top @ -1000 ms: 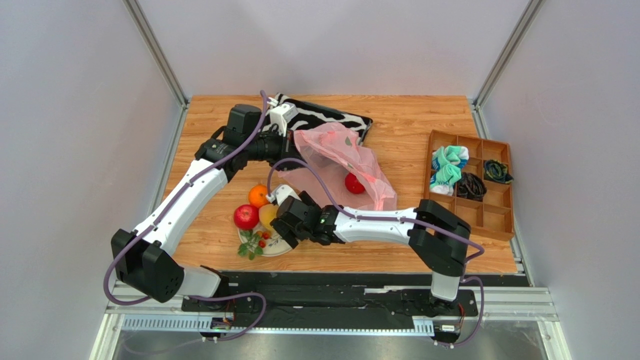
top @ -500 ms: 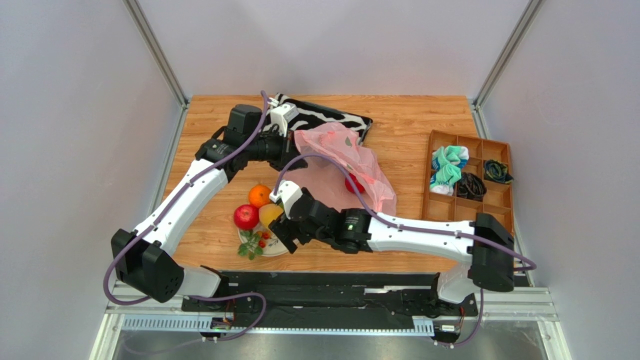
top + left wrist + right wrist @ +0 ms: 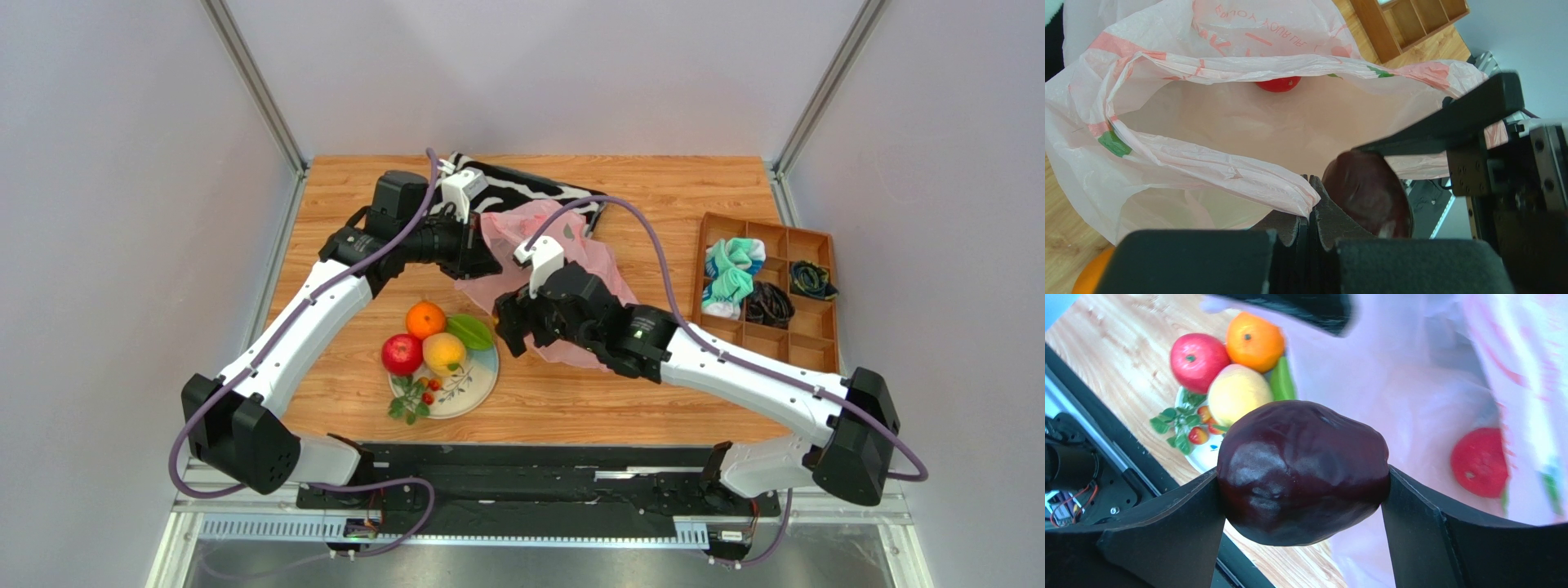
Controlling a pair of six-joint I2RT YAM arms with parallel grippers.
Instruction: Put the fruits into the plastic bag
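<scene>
We are partway through. One red fruit (image 3: 1278, 84) already lies deep inside the pink bag (image 3: 591, 260), which sits on the table near the middle, in front of the striped pouch (image 3: 540, 196).

The left gripper (image 3: 1312, 187) has its jaws pressed together on the near edge of the bag. It lifts that edge so the mouth gapes toward the plate (image 3: 483, 385).

The right gripper (image 3: 1303, 490) has its jaws spread wide around a maroon fruit (image 3: 1303, 450), one finger on each side of it. From the left wrist view the fruit hangs right at the mouth, just beside the pinched edge. We judge it is not yet inside, and nothing shows it touching the film.

Four more fruits are on the plate, well short of the bag:
- the orange (image 3: 426, 320)
- the apple (image 3: 401, 354)
- the yellow fruit (image 3: 443, 353)
- the green fruit (image 3: 470, 331)

The berry sprig (image 3: 410, 399) lies at the plate's near rim.

So we count one fruit in, one being delivered, and five things left to carry. The next step looks like moving the maroon fruit further past the rim before letting go. The thin edge could fold over or slip from the left pinch and close the opening.
</scene>
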